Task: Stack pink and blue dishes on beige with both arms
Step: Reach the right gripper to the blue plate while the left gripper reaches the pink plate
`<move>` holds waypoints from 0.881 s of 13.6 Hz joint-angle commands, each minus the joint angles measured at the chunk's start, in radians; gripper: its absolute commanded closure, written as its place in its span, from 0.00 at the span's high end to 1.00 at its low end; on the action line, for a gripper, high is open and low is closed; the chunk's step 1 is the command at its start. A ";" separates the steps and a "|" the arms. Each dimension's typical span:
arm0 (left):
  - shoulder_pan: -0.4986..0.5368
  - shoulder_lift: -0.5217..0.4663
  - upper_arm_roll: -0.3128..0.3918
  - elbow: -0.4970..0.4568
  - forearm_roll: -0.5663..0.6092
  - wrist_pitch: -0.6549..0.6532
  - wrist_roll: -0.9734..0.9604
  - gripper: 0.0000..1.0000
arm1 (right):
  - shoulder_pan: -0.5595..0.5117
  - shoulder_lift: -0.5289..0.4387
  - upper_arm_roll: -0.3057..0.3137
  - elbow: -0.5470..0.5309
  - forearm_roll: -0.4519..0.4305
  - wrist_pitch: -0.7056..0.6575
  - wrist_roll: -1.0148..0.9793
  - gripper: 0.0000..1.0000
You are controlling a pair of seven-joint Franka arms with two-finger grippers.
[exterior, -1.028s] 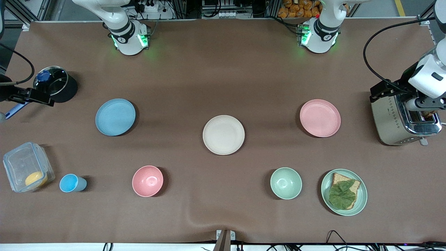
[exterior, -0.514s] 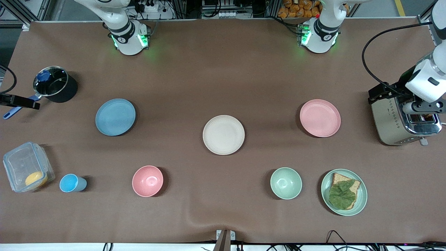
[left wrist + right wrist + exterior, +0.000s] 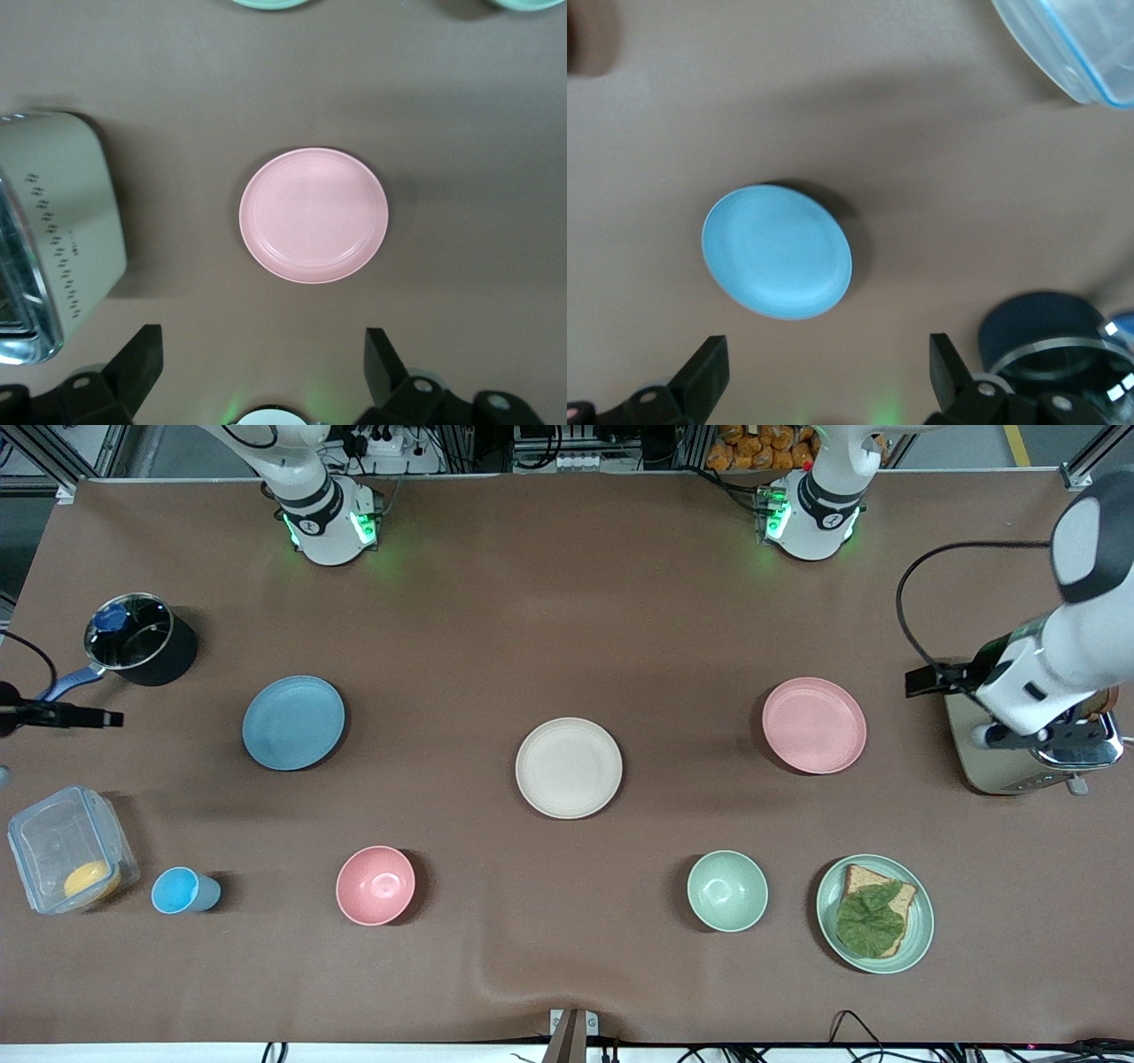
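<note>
Since a second ago our left arm has come down, so our left gripper (image 3: 257, 372) now hangs lower over the toaster (image 3: 1019, 753), and our right arm has come down too, beside the saucepan (image 3: 140, 639). Our right gripper (image 3: 824, 372) hangs over the table near that saucepan. On both grippers the fingers stand wide apart, holding nothing.

We see three matching flat plates, matte, round and shallow with a low raised rim. The beige plate (image 3: 569, 767) lies at the table's middle. The pink plate (image 3: 814, 724) lies toward the left arm's end, beside the toaster, and its faint concentric rings show in the left wrist view (image 3: 314, 214). The blue plate (image 3: 293, 722) lies toward the right arm's end, well apart from the beige one, and shows in the right wrist view (image 3: 777, 251). None is stacked yet.

Nearer the front camera we count two bowls, one pink bowl (image 3: 376, 885) and one green bowl (image 3: 727, 890), one blue cup (image 3: 183, 890), one clear plastic container (image 3: 69, 859) with something yellow inside, and one green plate (image 3: 920, 939) bearing bread under a leaf. The cream and chrome toaster has rounded corners; the saucepan is dark with a blue handle.
</note>
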 commanded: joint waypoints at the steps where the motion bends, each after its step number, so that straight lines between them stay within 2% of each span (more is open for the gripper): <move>1: 0.008 0.110 0.000 0.016 -0.019 0.019 -0.007 1.00 | -0.014 -0.011 0.006 -0.128 0.039 0.123 -0.090 1.00; 5: 0.011 0.257 0.000 0.012 -0.019 0.039 -0.003 1.00 | -0.037 -0.020 0.006 -0.335 0.088 0.334 -0.232 1.00; 9: 0.048 0.364 0.000 -0.032 -0.017 0.140 0.035 1.00 | -0.050 -0.011 0.008 -0.470 0.144 0.465 -0.335 1.00; 12: 0.092 0.374 -0.002 -0.136 -0.020 0.269 0.095 1.00 | -0.030 0.033 0.011 -0.481 0.171 0.474 -0.337 1.00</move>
